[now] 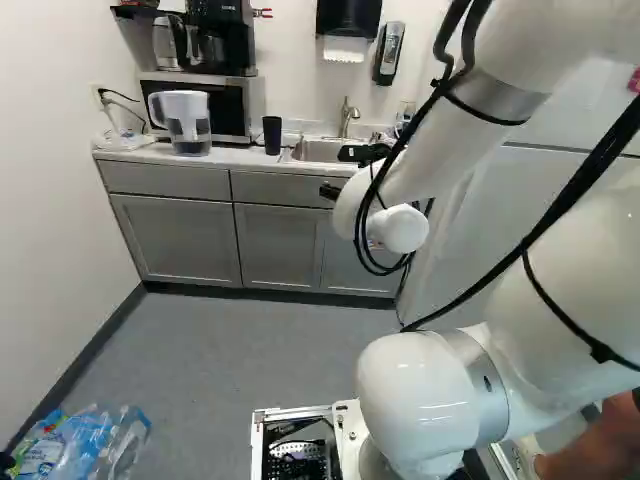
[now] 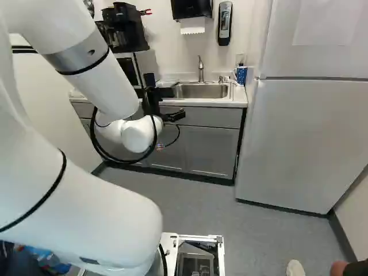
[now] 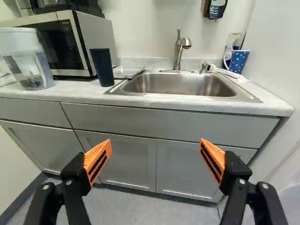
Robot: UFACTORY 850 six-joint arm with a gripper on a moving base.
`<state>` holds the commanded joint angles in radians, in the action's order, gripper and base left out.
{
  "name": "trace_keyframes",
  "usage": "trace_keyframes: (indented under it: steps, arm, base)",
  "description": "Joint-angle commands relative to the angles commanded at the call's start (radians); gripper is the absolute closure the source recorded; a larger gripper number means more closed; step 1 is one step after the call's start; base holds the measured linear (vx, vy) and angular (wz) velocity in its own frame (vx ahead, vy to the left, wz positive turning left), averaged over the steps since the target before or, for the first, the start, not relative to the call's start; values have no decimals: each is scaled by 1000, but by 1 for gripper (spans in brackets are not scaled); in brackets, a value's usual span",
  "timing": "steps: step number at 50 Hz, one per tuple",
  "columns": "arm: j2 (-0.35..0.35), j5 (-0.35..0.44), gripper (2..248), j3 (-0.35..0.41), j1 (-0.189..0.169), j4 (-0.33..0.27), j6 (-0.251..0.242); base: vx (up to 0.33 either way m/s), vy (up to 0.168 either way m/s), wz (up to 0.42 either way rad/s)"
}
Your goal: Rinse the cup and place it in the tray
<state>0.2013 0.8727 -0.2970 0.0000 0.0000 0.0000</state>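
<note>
And here we are at the sink: my gripper hangs in front of the cabinets, its two fingers spread wide with nothing between them. Up on the surface, the dark cup stands upright in front of the microwave, with the tray just beside it, between cup and sink. The faucet rises behind the basin.
</note>
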Motion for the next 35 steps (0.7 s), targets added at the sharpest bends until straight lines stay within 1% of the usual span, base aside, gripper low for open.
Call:
trace_keyframes:
  steps: [35]
  arm:
    - [-22, -13, 3, -103, 0, 0, 0]
  base:
    - [0, 0, 0]
